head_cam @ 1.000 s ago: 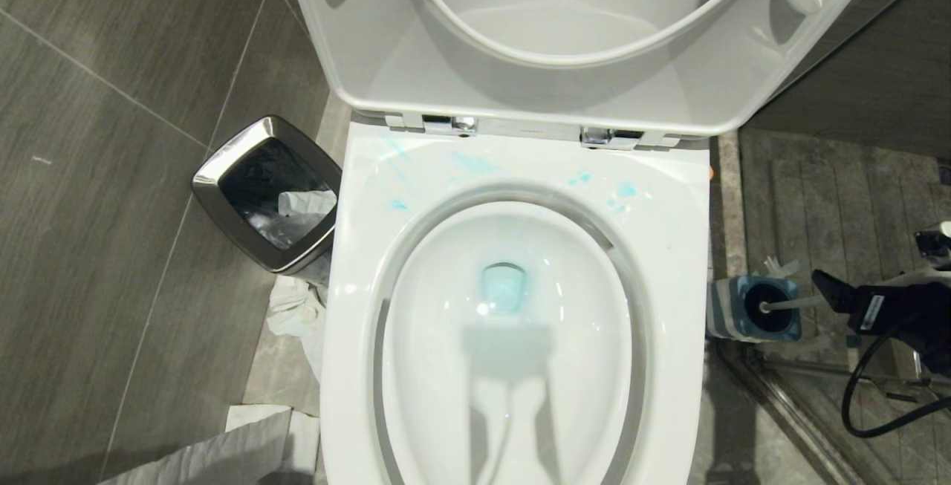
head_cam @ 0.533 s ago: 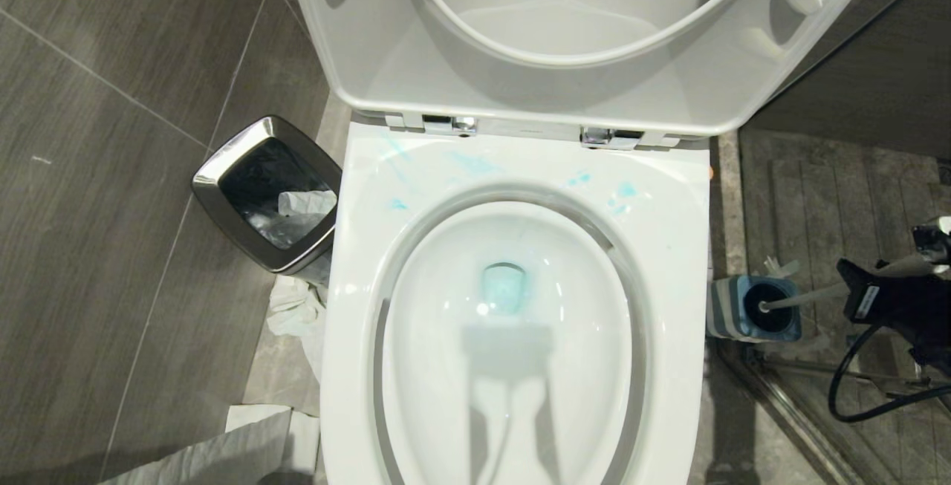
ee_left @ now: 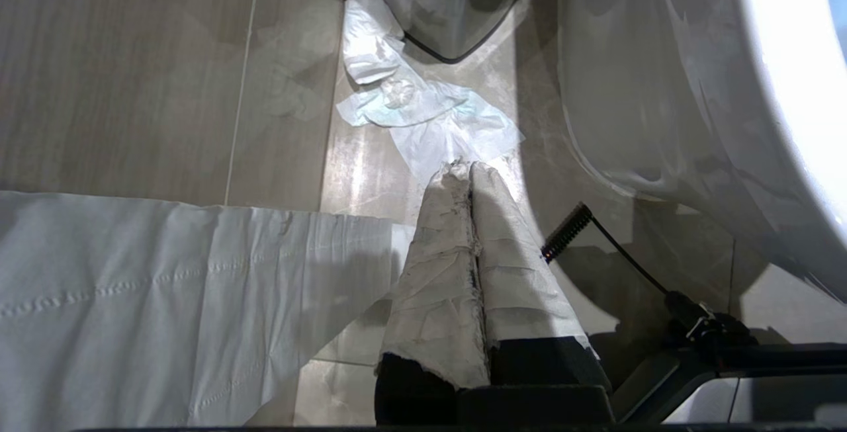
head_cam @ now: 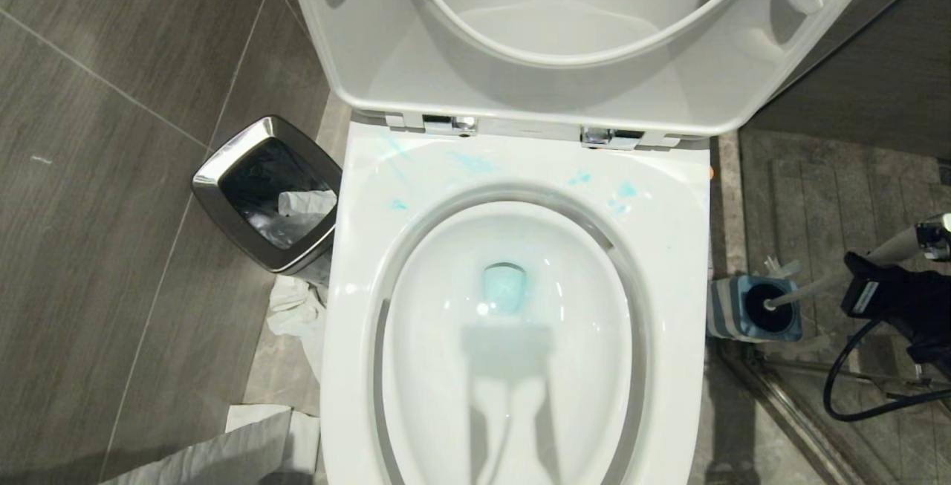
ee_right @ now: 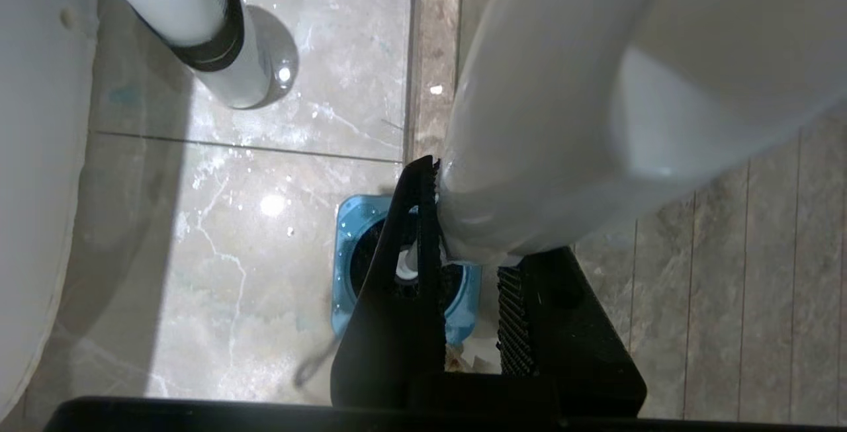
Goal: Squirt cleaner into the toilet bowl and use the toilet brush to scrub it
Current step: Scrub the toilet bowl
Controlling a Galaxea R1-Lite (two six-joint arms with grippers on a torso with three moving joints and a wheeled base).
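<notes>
Grey tiled bathroom floor (head_cam: 111, 195), with a darker ribbed strip along its right side. At the left, a chrome-rimmed black bin (head_cam: 267, 191) stands touching the outer left side of the toilet bowl (head_cam: 513, 262); crumpled tissue (head_cam: 293, 310) lies on the floor in front of the bin and a paper sheet (head_cam: 223, 451) at the near left corner of the floor. The left gripper (ee_left: 466, 174) hangs low beside the bowl's left flank, its 2 tape-wrapped fingers (ee_left: 437, 253) pressed together on nothing. The bowl sits in the centre, seat and lid (head_cam: 579, 39) raised, turquoise streaks on the rear of the rim and turquoise water in the basin. To the right, the square blue-and-grey holder (head_cam: 754, 308) stands on the floor just beside the bowl's right edge. The toilet brush (head_cam: 817, 284) has its head in the holder; its long axis tilts up and away to the right, handle end toward the frame edge. The right gripper (ee_right: 466, 266) is clamped on the handle, 1 finger on each side. A white cylinder (ee_right: 198, 22) stands near the holder. Little open floor separates bowl and holder.
</notes>
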